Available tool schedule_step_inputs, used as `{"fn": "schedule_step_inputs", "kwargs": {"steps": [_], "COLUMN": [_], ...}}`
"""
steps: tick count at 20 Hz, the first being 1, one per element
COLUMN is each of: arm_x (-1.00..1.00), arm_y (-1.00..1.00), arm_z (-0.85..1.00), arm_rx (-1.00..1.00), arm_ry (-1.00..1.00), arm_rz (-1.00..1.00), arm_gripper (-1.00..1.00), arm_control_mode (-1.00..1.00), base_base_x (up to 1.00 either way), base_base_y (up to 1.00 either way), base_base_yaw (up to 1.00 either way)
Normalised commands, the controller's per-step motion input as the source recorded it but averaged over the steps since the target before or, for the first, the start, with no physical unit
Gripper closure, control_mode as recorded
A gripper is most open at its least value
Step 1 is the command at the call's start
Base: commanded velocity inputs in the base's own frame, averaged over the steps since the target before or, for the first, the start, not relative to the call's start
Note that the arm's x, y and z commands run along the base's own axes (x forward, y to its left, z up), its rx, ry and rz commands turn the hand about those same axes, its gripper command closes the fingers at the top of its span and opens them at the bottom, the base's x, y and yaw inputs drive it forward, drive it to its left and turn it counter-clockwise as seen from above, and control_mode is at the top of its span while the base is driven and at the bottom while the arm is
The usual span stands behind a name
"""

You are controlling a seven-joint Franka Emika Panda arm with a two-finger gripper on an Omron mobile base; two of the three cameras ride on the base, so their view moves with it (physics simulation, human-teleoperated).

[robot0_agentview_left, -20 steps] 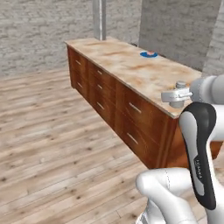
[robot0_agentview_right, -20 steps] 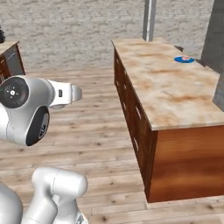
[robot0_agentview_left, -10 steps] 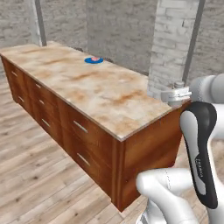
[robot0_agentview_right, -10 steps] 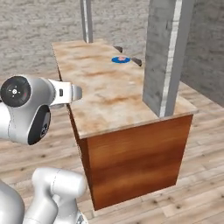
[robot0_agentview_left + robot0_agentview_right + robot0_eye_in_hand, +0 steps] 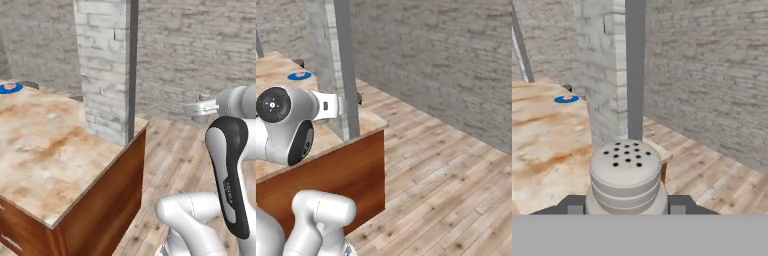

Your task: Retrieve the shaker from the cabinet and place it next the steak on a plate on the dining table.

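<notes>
My gripper (image 5: 626,208) is shut on the shaker (image 5: 626,173), a grey cylinder with a pale, perforated rounded cap that stands upright between the fingers. In the left base view the gripper (image 5: 198,108) hangs in the air to the right of the dining table (image 5: 50,145), above the wooden floor. The blue plate (image 5: 566,99) lies far off on the marbled tabletop (image 5: 542,140), with the small pinkish steak (image 5: 568,97) on it. That plate (image 5: 10,88) sits at the table's long back edge. The cabinet is out of view.
A grey brick pillar (image 5: 105,70) with a dark metal edge stands on the near corner of the table, between my gripper and the plate (image 5: 609,70). A brick wall (image 5: 446,60) runs behind. Open wooden floor (image 5: 441,185) lies to the right.
The whole picture has swung as the base turned: table and plate slid left, and the pillar and wall came close. The shaker stays held in the gripper.
</notes>
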Motion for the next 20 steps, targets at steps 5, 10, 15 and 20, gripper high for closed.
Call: {"fn": "schedule_step_inputs", "kwargs": {"steps": [5, 10, 15, 20], "arm_x": [0.0, 0.0, 0.0, 0.0], "arm_y": [0.0, 0.0, 0.0, 0.0], "arm_z": [0.0, 0.0, 0.0, 0.0], "arm_rx": [0.0, 0.0, 0.0, 0.0], "arm_ry": [0.0, 0.0, 0.0, 0.0], "arm_rz": [0.0, 0.0, 0.0, 0.0], "arm_gripper": [1.0, 1.0, 1.0, 1.0], "arm_control_mode": [1.0, 1.0, 1.0, 1.0], "base_base_x": [0.97, 1.0, 1.0, 1.0], "base_base_y": [-1.0, -0.95, -0.75, -0.49], "base_base_yaw": [-0.51, -0.47, -0.3, 0.12]}}
